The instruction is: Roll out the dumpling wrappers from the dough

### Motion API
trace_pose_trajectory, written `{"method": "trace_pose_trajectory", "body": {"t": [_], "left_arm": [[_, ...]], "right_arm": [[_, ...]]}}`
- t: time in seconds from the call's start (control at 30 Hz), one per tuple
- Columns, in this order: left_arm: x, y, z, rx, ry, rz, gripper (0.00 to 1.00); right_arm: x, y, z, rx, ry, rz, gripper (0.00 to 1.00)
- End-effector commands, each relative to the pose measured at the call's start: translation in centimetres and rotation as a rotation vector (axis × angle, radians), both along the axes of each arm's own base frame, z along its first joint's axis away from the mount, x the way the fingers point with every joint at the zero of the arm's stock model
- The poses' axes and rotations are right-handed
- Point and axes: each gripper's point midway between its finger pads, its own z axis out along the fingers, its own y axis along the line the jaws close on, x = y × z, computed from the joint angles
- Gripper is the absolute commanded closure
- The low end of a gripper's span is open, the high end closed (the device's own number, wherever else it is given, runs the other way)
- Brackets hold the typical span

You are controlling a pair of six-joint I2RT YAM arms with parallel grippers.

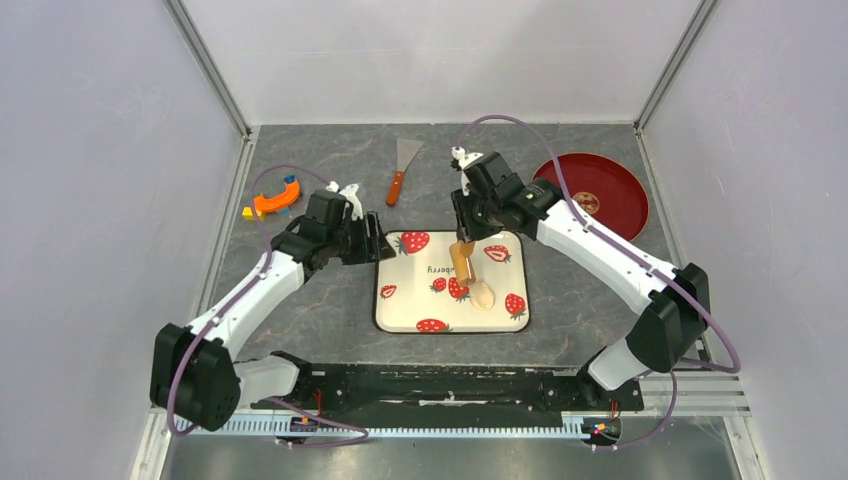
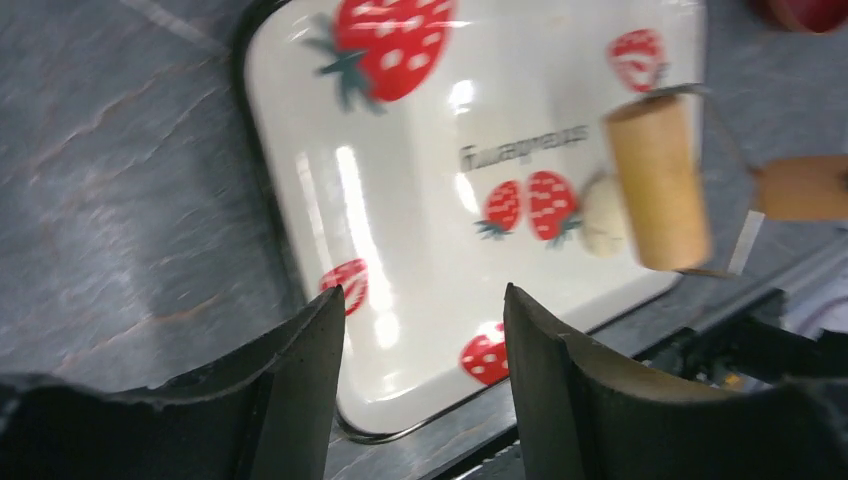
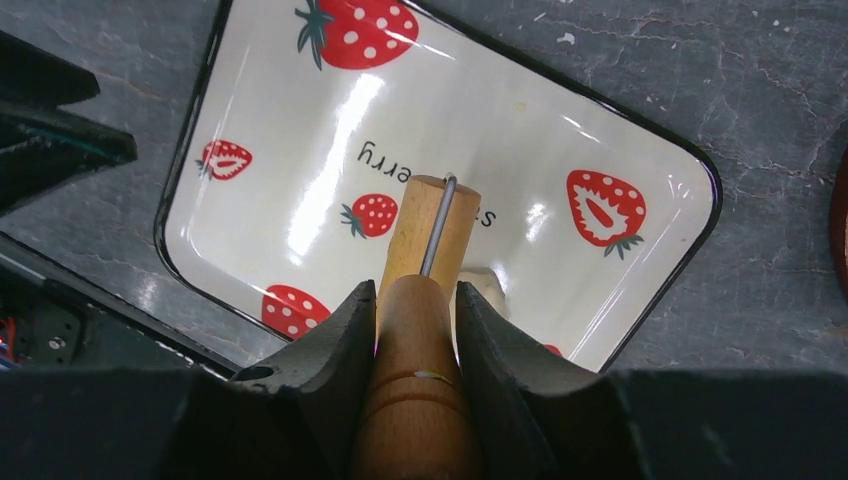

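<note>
The roller is clamped by its wooden handle between the fingers of the right gripper, while the left gripper is held well apart and empty near the tray's far left corner. The dough is seen as a small rounded lump on the tray, right of its middle, touching or just beside the roller's drum. No wrapper is to be seen anywhere, so the task is judged barely begun: the lump has yet to be pressed flat and rolled thin.
</note>
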Motion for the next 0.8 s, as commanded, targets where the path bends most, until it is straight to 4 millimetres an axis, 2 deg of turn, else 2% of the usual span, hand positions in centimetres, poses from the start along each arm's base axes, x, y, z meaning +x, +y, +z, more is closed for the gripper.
{"method": "trace_pose_trajectory", "body": {"t": [0.0, 0.1, 0.17, 0.27, 0.33, 0.43, 0.63, 0.77], "left_arm": [[0.8, -5.5, 7.4, -0.266, -0.165, -0.137, 0.36], [0.3, -9.2, 10.2, -0.427, -0.188, -0.21, 0.37], [-0.3, -11.6, 11.1, -0.494, -0.175, -0.27, 0.38], [-1.2, -14.4, 11.4, -0.537, -0.162, -0.341, 0.38], [-1.5, -15.5, 10.8, -0.542, -0.143, -0.355, 0.39], [-1.8, -16.4, 9.4, -0.543, -0.108, -0.358, 0.42], [-2.4, -17.7, 8.6, -0.553, -0.081, -0.381, 0.48], [-2.5, -17.9, 7.8, -0.543, -0.064, -0.378, 0.59]], "right_arm": [[1.2, 1.3, 4.3, 0.209, -0.073, -0.055, 1.0], [1.6, 1.2, 4.8, 0.256, -0.063, -0.088, 1.0], [1.6, 1.5, 5.0, 0.291, -0.048, -0.101, 1.0], [1.4, 1.8, 5.5, 0.326, -0.041, -0.109, 1.0], [1.4, 1.9, 5.9, 0.35, -0.042, -0.116, 1.0], [1.4, 2.2, 6.5, 0.377, -0.042, -0.121, 1.0], [1.7, 2.3, 7.4, 0.403, -0.047, -0.131, 1.0], [1.8, 2.5, 7.8, 0.424, -0.046, -0.13, 1.0]]}}
